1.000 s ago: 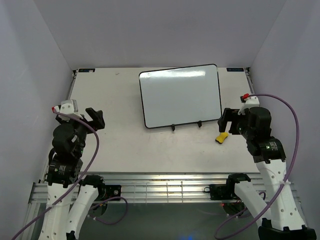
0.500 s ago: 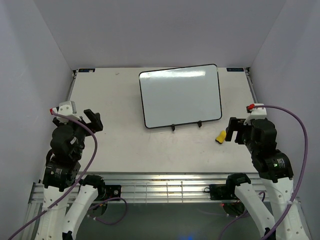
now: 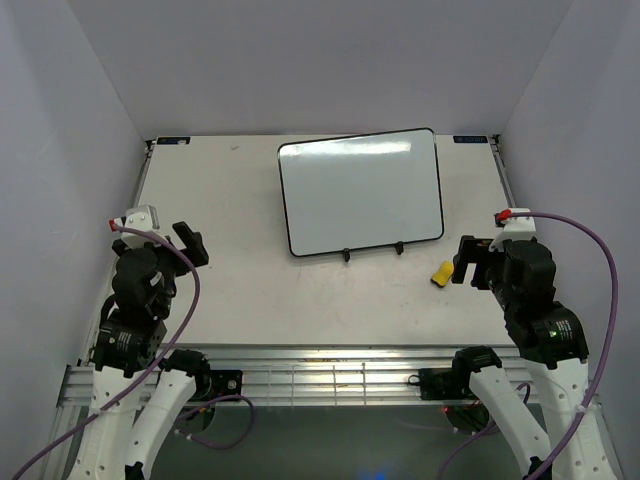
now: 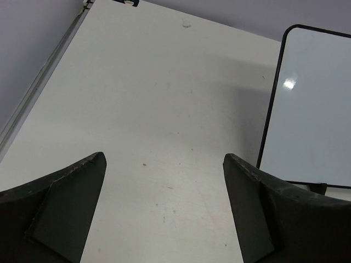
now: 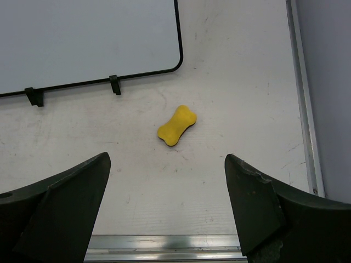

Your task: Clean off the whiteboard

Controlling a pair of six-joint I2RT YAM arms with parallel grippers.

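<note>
The whiteboard (image 3: 360, 195) leans on a small black stand at the back middle of the table, glossy white with a thin black frame; I see no writing on it. Its left edge (image 4: 312, 131) shows in the left wrist view and its lower right corner (image 5: 88, 38) in the right wrist view. A small yellow eraser (image 3: 441, 273) lies flat on the table just in front of the board's lower right corner. My right gripper (image 3: 466, 260) hovers open beside it, the eraser (image 5: 176, 126) lying ahead of its open gripper (image 5: 167, 158). My left gripper (image 3: 190, 243) hangs open over bare table (image 4: 163, 158).
Two black stand clips (image 3: 347, 255) stick out under the board's bottom edge. A metal rail (image 5: 164, 255) runs along the table's near edge. Purple-grey walls close in the table on the left, right and back. Purple cables loop from both arms.
My right gripper has drawn back from over the yellow eraser toward the near right, leaving the eraser on the table. The left arm has shifted slightly. Both grippers stayed open.
</note>
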